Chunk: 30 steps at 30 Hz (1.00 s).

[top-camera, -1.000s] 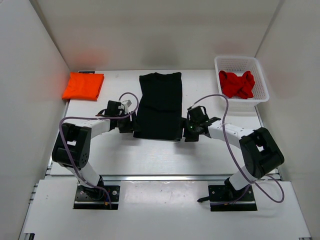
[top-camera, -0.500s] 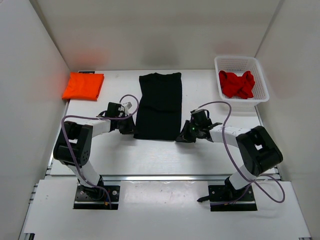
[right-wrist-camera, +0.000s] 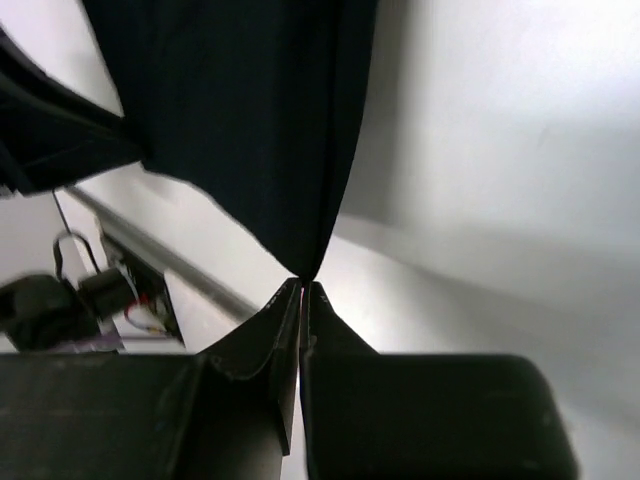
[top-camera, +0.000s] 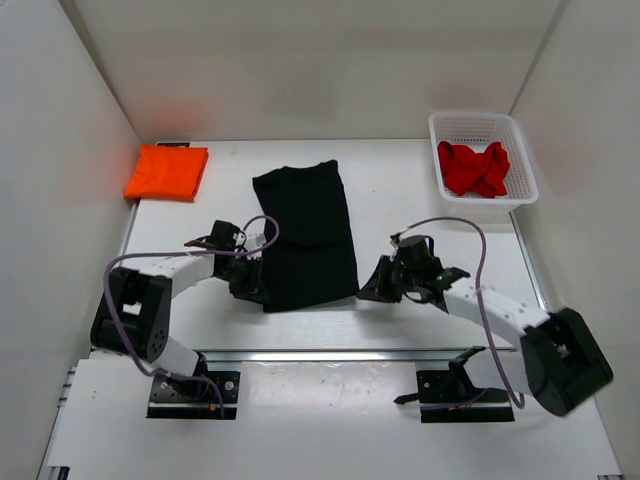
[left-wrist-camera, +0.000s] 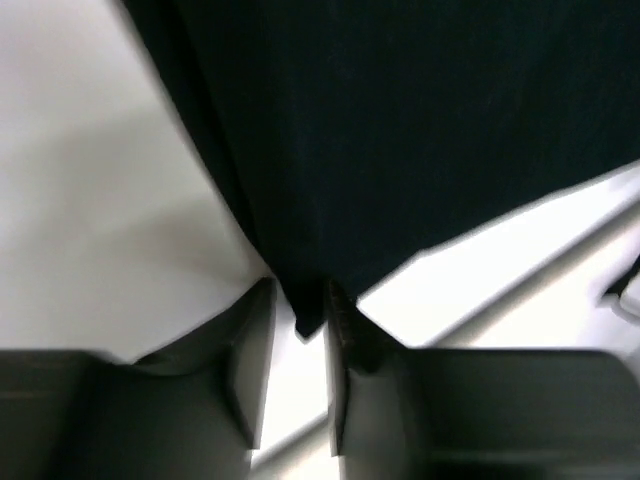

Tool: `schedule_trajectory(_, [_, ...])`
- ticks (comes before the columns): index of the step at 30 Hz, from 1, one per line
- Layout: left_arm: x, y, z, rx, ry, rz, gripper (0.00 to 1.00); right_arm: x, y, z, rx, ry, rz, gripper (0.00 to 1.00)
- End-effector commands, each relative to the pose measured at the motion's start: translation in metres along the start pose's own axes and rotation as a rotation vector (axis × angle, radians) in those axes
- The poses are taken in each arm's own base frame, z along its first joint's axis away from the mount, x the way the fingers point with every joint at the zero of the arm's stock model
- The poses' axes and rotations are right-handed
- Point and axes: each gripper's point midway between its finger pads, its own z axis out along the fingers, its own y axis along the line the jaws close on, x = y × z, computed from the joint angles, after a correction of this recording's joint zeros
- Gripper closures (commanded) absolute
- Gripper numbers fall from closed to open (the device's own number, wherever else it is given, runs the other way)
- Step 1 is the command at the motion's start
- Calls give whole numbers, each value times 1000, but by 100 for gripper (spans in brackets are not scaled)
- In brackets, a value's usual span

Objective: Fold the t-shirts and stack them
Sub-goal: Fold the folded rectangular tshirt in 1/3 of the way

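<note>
Toward the table's near edge, left gripper and right gripper each pinched a near corner of the black t-shirt, only part-folded. Orange t-shirt lay folded far left; red t-shirt sat crumpled in the white basket, untouched, I'd say.

A white table is boxed in by plain white panels: back wall at 12 o'clock, left wall at 9, right wall at 3. Light is soft and even. A metal rail runs along the 6 o'clock edge.

No text, label or number is readable
</note>
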Motion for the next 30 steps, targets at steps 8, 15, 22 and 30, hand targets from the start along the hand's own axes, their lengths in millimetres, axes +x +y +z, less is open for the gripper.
schedule_trajectory(8, [51,-50,-76,57,82,147,31,76,-17,-56,18,50,29,9])
schedule_trajectory(15, [-8,-42,-107,-84,-155,291,32,40,18,-74,66,-18,-209,1])
schedule_trajectory(22, [-92,-37,-123,-140,-415,214,32,-13,71,-21,261,31,-712,1])
schedule_trajectory(30, [-115,3,-133,-282,-513,116,32,-33,72,22,370,70,-793,98])
